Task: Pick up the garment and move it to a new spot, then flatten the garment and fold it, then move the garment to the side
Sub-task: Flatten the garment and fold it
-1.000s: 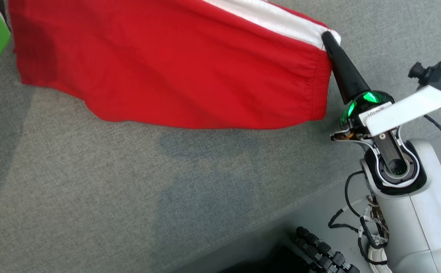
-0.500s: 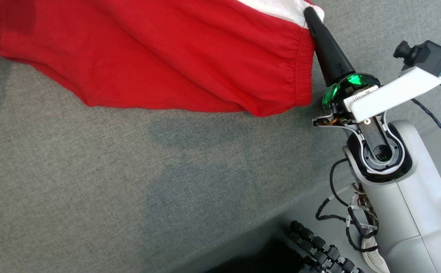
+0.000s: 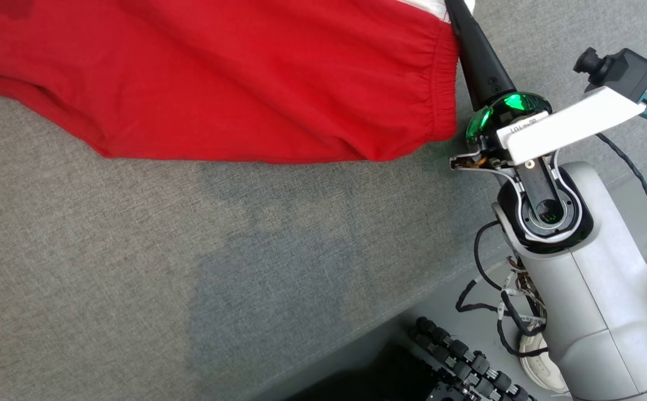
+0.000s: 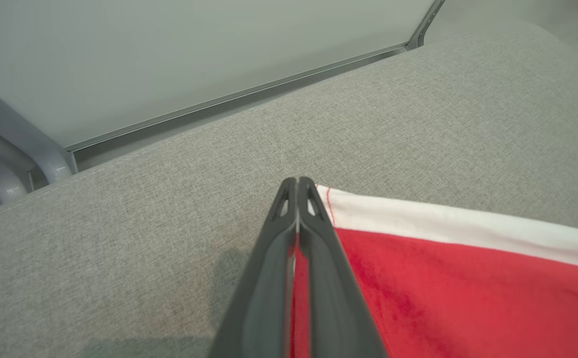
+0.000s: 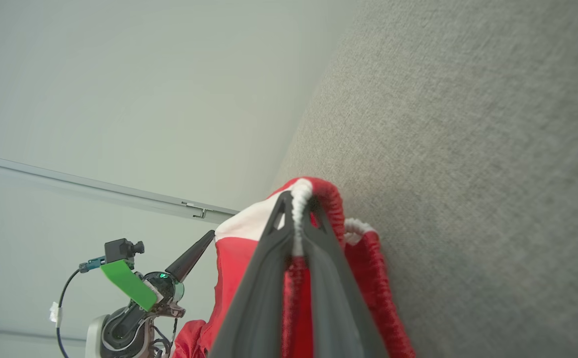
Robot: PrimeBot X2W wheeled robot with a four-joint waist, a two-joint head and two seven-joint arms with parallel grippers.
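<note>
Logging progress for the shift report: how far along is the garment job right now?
Done: the red garment is picked up, pinched by the left gripper and right gripper, jaws shut on the fabric. In hand: holding it stretched over the grey fabric surface. Left: laying it flat, folding it, moving it aside.

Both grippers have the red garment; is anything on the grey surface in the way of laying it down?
Nothing visible does. The left gripper and right gripper are each shut on an edge of the garment, and the part of the grey surface seen below it has nothing lying on it.
</note>
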